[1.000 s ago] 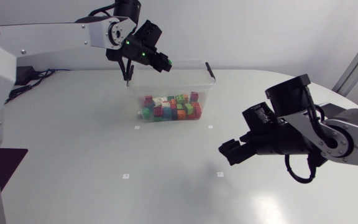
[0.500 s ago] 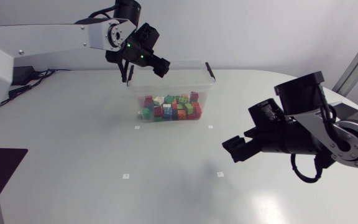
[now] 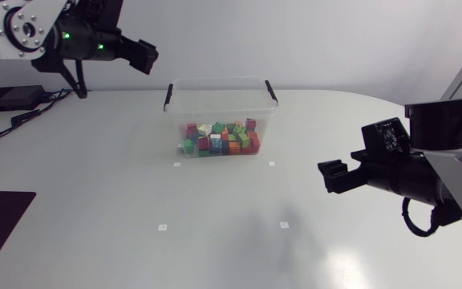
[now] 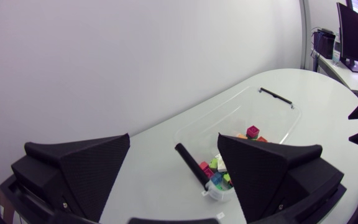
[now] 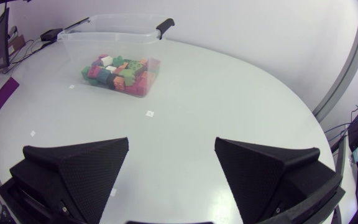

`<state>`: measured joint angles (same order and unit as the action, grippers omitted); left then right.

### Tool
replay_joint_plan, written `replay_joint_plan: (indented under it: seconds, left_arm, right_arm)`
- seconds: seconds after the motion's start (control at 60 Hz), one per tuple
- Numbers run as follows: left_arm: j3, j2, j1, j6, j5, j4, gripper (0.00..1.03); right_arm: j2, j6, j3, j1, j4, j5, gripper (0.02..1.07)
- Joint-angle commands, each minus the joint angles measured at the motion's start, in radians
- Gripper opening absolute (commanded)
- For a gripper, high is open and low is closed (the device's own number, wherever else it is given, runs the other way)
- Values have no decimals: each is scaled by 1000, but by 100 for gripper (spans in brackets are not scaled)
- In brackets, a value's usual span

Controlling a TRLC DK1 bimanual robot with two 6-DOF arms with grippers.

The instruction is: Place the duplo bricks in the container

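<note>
Left end effector (image 3: 145, 57): you have it released, its two wedge fingers spread wide with nothing between them. It hangs high at the far left, well apart from the container.
Right end effector (image 3: 332, 176): yours is released too, fingers wide apart and gripping nothing. It sits over the right side of the worktop (image 3: 95, 201), pointing left, nearer to you than the container and well apart from it.
Container (image 3: 219, 112): a clear plastic tub standing upright on the far middle of the worktop, lid off, with black handles (image 3: 168, 97) at its left and right ends.
Duplo bricks (image 3: 220, 138): you can see them all heaped inside the container, covering its floor; red, green, white, orange, blue and magenta ones show.
Left wrist view: the container lies ahead of the open fingers, one black handle towards you and the bricks just behind it.
Right wrist view: the container stands far ahead across bare worktop, slightly to the left finger's side.
Markers (image 3: 162, 227): small white squares lie flat on the worktop around and nearer than the container.
</note>
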<state>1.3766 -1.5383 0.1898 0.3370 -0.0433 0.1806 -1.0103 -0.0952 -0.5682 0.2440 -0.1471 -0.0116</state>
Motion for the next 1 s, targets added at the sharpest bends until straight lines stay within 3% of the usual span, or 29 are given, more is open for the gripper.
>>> replay_joint_plan:
  seconds: [0.0, 0.467, 0.983]
  left_arm:
    - [-88, 75, -38, 10, 3, -24, 98]
    - [-478, 415, -193, 54, 3, -121, 98]
    - [-763, 693, -253, 82, 0, -164, 98]
  right_arm:
    - [29, -23, 42, -17, 20, -24, 102]
    - [294, -97, 165, -121, 47, -60, 102]
    - [572, -140, 274, -210, 18, -71, 102]
